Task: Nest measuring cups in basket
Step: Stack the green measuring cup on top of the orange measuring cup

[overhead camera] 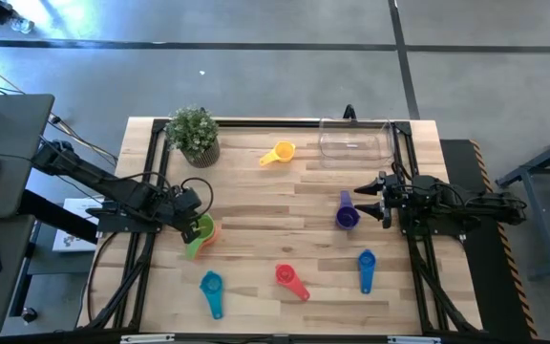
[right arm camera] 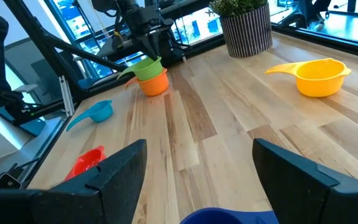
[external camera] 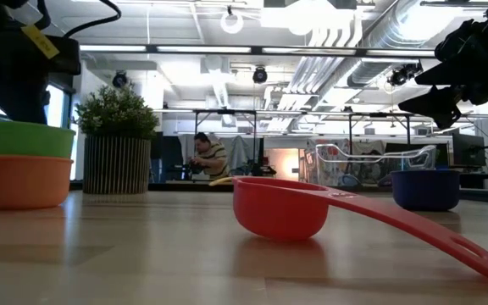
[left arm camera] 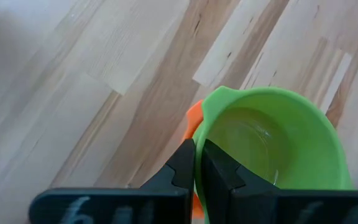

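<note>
The orange cup (left arm camera: 193,121) is mostly hidden under the green cup (left arm camera: 272,143) nested in it. Left jaws (left arm camera: 197,165) pinch the green rim; right jaws (right arm camera: 199,174) spread wide over the purple cup (overhead camera: 347,216), beside the clear basket (overhead camera: 354,139) at the counter's (overhead camera: 256,229) far edge.

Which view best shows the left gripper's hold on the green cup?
The left wrist view: the left gripper pinches the green cup rim. High and right wrist views show it small and far; the low view shows the cup but only part of the gripper.

The green cup (overhead camera: 201,229) sits nested in the orange cup (right arm camera: 153,84) (left side). Yellow (overhead camera: 280,153), purple (overhead camera: 347,214), light blue (overhead camera: 212,287), red (overhead camera: 289,278) and blue (overhead camera: 367,265) cups lie scattered. The clear basket (overhead camera: 355,139) stands at the far edge.
</note>
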Controlling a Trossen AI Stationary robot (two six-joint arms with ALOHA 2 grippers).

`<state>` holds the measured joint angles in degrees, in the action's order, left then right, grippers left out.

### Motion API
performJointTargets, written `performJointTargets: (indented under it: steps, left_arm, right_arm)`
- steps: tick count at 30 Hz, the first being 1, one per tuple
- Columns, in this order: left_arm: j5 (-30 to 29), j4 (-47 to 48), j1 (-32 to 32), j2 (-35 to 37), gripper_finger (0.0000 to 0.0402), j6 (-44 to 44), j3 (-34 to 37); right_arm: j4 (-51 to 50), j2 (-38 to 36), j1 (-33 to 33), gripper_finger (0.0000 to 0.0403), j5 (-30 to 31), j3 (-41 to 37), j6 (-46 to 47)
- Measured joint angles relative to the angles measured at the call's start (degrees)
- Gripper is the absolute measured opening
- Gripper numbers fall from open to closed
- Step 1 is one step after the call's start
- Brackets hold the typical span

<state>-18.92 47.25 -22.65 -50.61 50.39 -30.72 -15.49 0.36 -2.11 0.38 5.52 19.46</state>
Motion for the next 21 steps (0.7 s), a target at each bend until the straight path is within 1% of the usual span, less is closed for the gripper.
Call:
performJointTargets:
  steps: [4, 15, 21]
  left_arm:
    - [0.00, 0.01, 0.00, -0.28, 0.0011, -1.41, -0.02]
    - [0.04, -0.14, 0.02, -1.20, 0.0043, -0.96, -0.02]
    - [0.15, -0.16, 0.02, -1.20, 0.0071, 0.35, -0.04]
  right_arm:
    - [-0.01, 0.00, 0.02, 0.0284, 0.00, 0.00, 0.00]
    - [-0.01, 0.00, 0.02, 0.0284, 0.00, 0.00, 0.00]
    - [-0.02, 0.00, 0.01, 0.0284, 0.00, 0.00, 0.00]
